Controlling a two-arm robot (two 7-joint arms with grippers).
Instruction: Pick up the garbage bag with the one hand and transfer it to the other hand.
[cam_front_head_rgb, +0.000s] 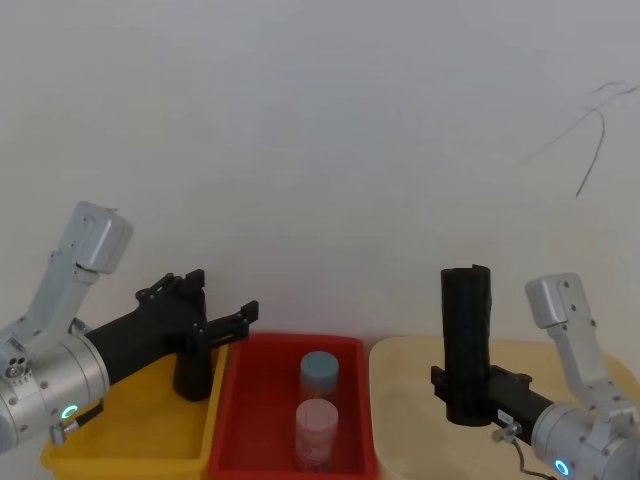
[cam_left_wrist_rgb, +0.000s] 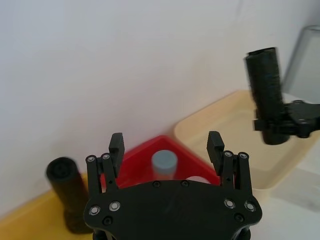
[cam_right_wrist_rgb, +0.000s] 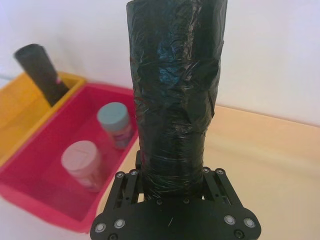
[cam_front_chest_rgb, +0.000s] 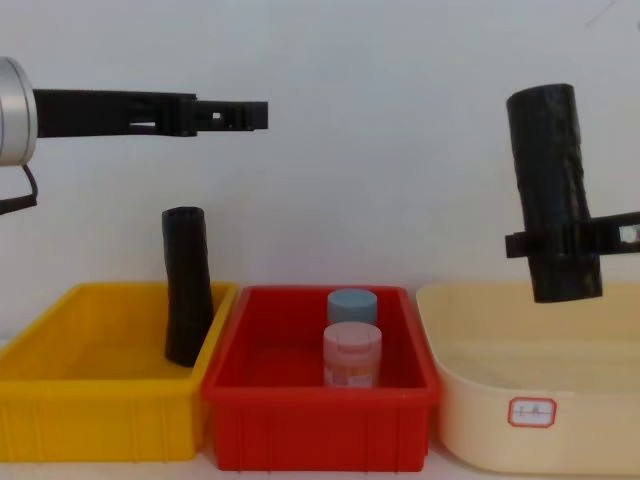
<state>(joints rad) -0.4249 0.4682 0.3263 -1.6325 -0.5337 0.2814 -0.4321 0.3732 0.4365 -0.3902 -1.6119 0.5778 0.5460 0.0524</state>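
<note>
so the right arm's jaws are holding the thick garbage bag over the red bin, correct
Not quite. The right gripper, jaws shut on the garbage bag, holds it over the cream tub, not the red bin. The chest view shows this.

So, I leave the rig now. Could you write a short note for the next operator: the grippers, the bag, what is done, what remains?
Right gripper: shut on the garbage bag near its lower end; the bag is upright, in the air above the beige bin.
Left gripper: open, empty, raised above the yellow bin.
Done: the pick-up.
Left: bring the grippers together, close the left on the bag, open the right.
</note>
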